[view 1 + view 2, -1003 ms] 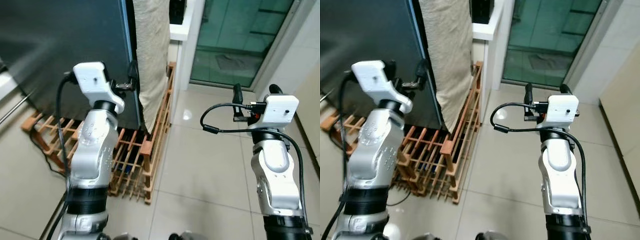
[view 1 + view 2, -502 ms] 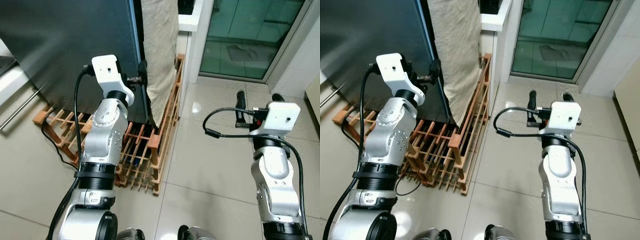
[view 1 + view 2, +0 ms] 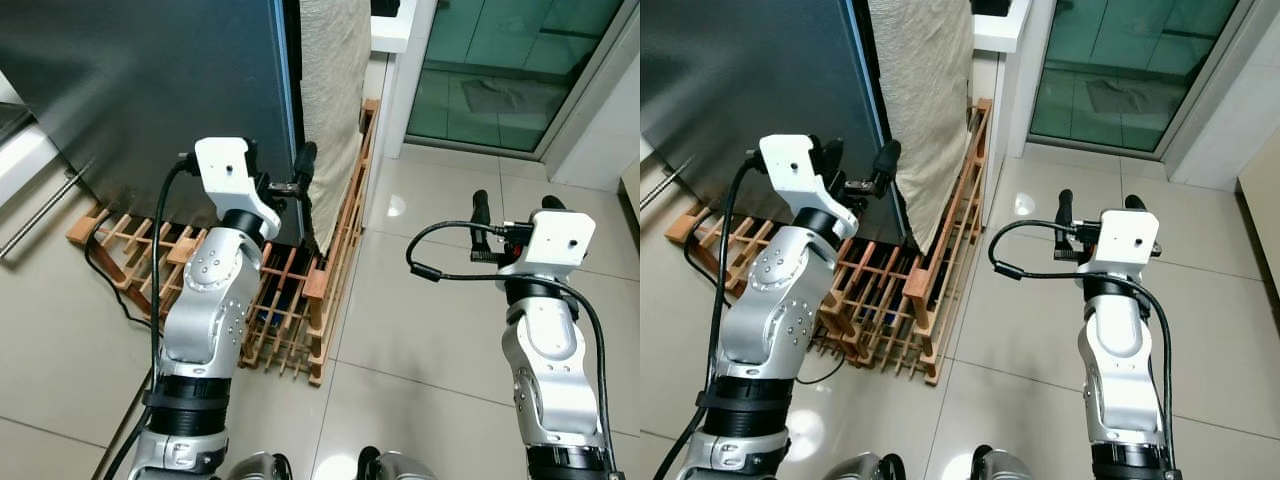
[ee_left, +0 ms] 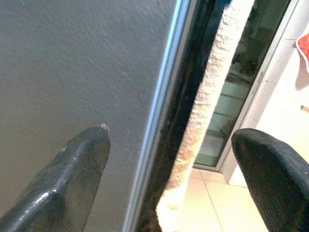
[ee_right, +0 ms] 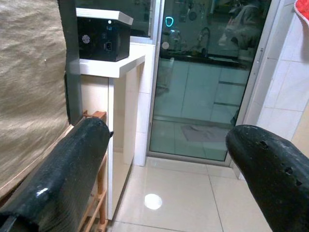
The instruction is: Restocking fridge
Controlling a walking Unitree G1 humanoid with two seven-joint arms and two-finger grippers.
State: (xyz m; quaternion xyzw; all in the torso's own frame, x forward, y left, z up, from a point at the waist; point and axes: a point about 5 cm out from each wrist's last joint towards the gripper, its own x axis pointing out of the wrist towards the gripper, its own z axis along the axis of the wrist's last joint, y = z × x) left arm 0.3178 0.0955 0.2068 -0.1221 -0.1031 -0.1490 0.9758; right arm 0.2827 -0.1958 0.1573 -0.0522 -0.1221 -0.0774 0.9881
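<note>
The left silver arm is raised, its black two-fingered left pincer [image 3: 278, 172] spread wide, pointing toward 12 o'clock. The right pincer [image 3: 512, 206] is also spread, held forward.

Two black fingers [image 5: 63, 179] spread apart frame a white ledge [image 5: 113, 65] carrying a black box [image 5: 104, 41] at its edge, beside a glass door [image 5: 207, 92].

Glossy tiled floor [image 3: 420, 330], wooden slatted rack [image 3: 290, 300] under dark fridge [image 3: 140, 90]
</note>
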